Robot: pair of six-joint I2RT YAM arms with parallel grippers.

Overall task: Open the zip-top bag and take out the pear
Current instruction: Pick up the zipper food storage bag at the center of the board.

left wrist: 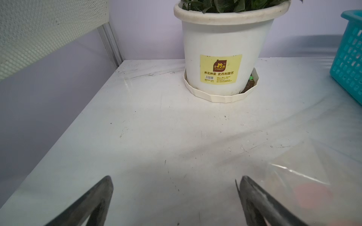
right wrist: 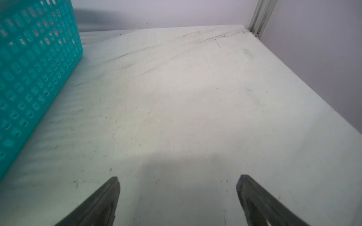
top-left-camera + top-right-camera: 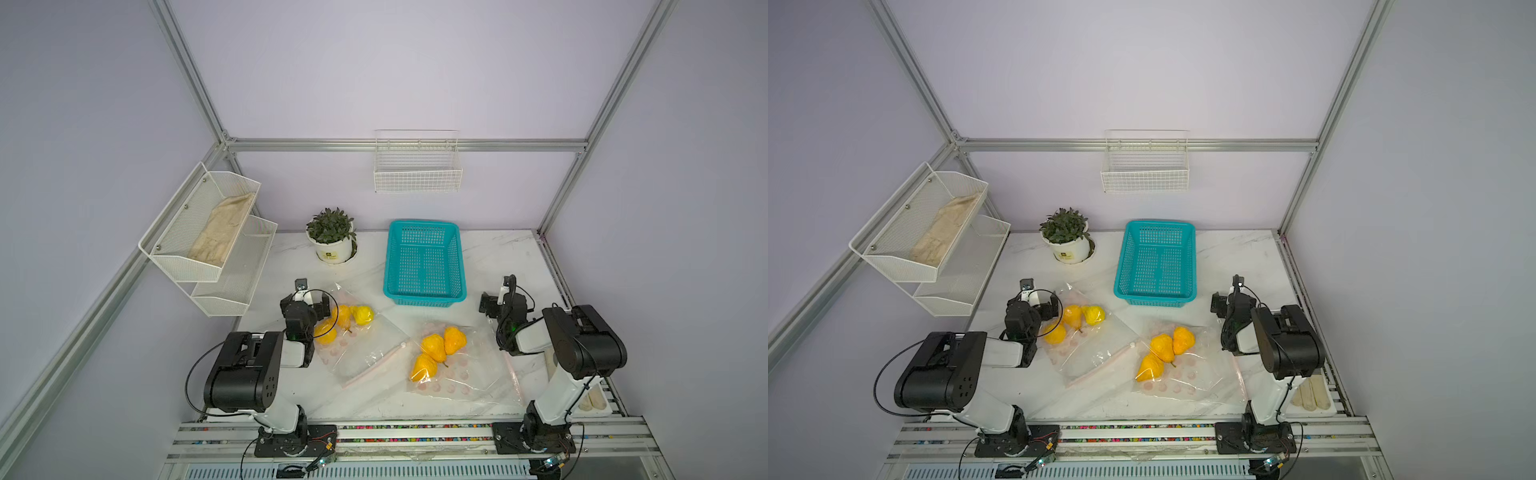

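Observation:
Two clear zip-top bags lie on the white table in both top views. The left bag [image 3: 365, 353] holds three yellow pears [image 3: 344, 316] and has a pink zip strip [image 3: 374, 368] along its near-right edge. The right bag [image 3: 473, 365] holds three more pears [image 3: 434, 348]. My left gripper [image 3: 311, 296] [image 1: 177, 179] stands open just left of the left bag's far corner [image 1: 305, 176], with nothing between its fingers. To the right of the right bag, my right gripper [image 3: 496, 293] [image 2: 178, 177] is open over bare table.
A teal plastic basket [image 3: 424, 259] stands at the back centre, with a potted plant [image 3: 332, 237] in a white pot to its left. White mesh shelves [image 3: 208, 232] hang on the left wall and a wire basket [image 3: 417, 166] on the back wall. A small tray [image 3: 598, 401] sits front right.

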